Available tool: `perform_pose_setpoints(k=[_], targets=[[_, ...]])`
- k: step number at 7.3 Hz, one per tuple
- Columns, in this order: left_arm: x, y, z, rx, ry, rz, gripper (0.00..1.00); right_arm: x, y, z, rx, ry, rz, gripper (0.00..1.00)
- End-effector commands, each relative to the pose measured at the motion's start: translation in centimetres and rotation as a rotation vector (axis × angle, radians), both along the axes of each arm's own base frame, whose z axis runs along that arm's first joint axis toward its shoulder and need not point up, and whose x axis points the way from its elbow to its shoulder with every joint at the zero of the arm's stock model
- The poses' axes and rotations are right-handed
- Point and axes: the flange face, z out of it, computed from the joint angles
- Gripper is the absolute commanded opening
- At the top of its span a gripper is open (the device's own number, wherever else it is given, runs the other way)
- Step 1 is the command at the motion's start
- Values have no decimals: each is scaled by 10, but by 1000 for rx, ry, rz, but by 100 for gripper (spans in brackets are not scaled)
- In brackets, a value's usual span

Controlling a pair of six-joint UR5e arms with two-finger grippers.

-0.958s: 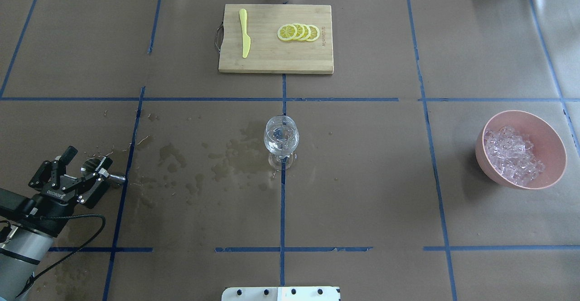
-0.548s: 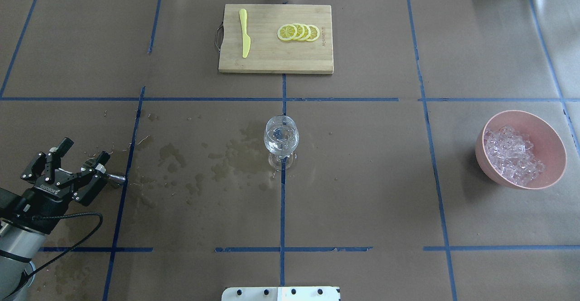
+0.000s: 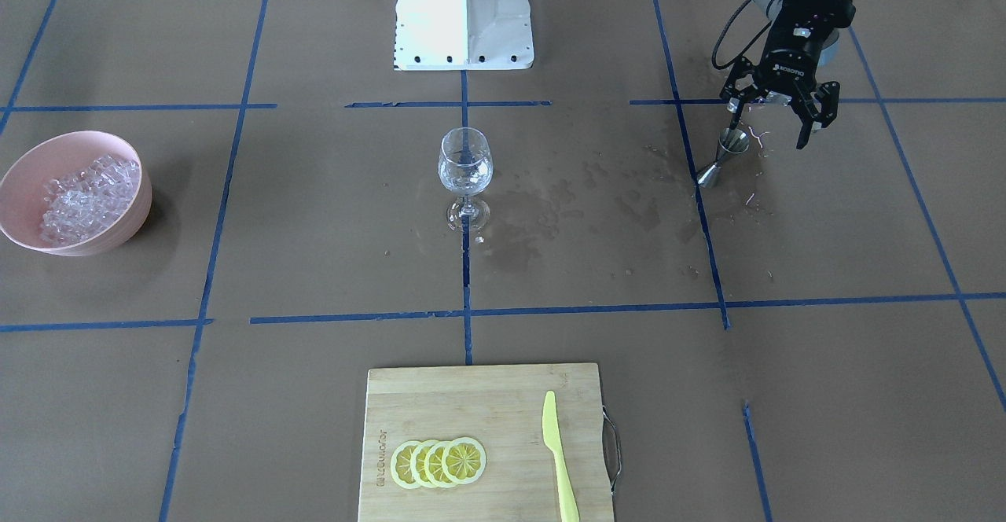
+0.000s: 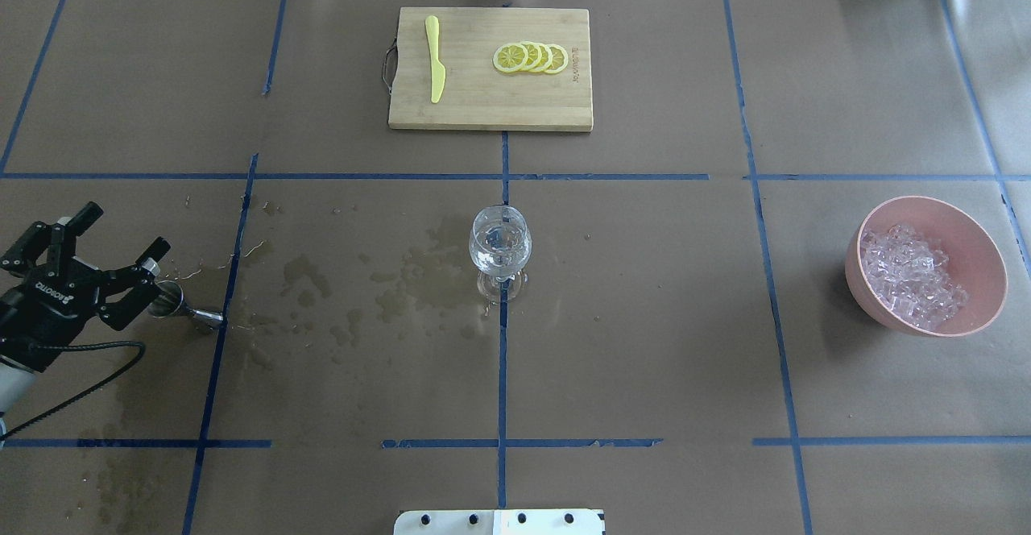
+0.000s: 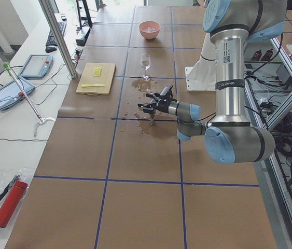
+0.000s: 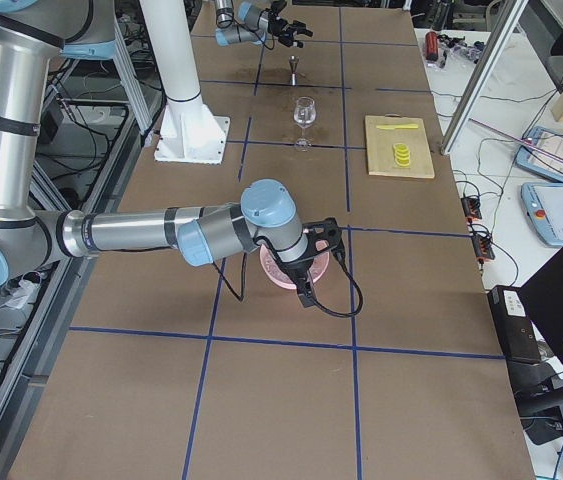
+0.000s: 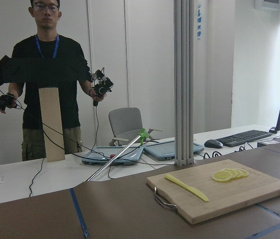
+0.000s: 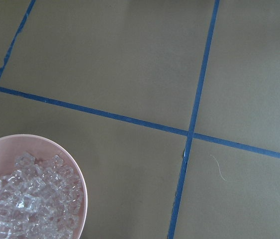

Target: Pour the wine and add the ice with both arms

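Left fingers [image 4: 125,229] spread wide beside the measuring cup [image 4: 185,309], the glass [image 4: 500,249] seemingly filled; right fingers [image 6: 309,290] above the ice [image 4: 910,277], spread unclear.

We see the left gripper [image 4: 121,230] black with white lettering, on a silver-grey arm [image 5: 232,72] with pale blue caps [image 5: 236,144]. Just beside its jaws the jigger [image 4: 171,303] is shiny silver. Under the jaws the paper [image 4: 644,317] is brown, gridded with blue tape [image 4: 502,374]. Darker wet blotches [image 4: 419,277] mottle it from the jaws out to the glass [image 4: 500,237], which is clear like the wine [image 3: 465,181] in it. Well apart from the jaws, the bowl [image 4: 979,233] is pink and its ice [image 4: 910,273] is clear and glassy. The board [image 4: 483,104] is pale wood grain, the lemon slices [image 4: 532,57] yellow with paler rims, the knife [image 4: 436,60] yellow-green. The pedestal [image 3: 464,11] is white.
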Motion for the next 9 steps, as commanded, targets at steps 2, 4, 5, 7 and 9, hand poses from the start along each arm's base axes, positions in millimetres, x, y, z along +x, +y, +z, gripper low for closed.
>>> perform_pose_setpoints(k=[2,4,5,7,9], targets=[[-60,-66,14,52,-340,70,99,0,1,1,-3,0,0,100],[-115,-116,24,-10,-538,206,99,0,1,2,-4,0,0,100],[-147,-147,21,-78,-596,276,99,-1,1,1,-3,0,-2,100],[-214,-206,15,-232,-727,383,98,-1,0,1,-1,0,-2,100],[-290,-267,-11,-423,-831,432,100,-1,0,1,0,1,-3,100]])
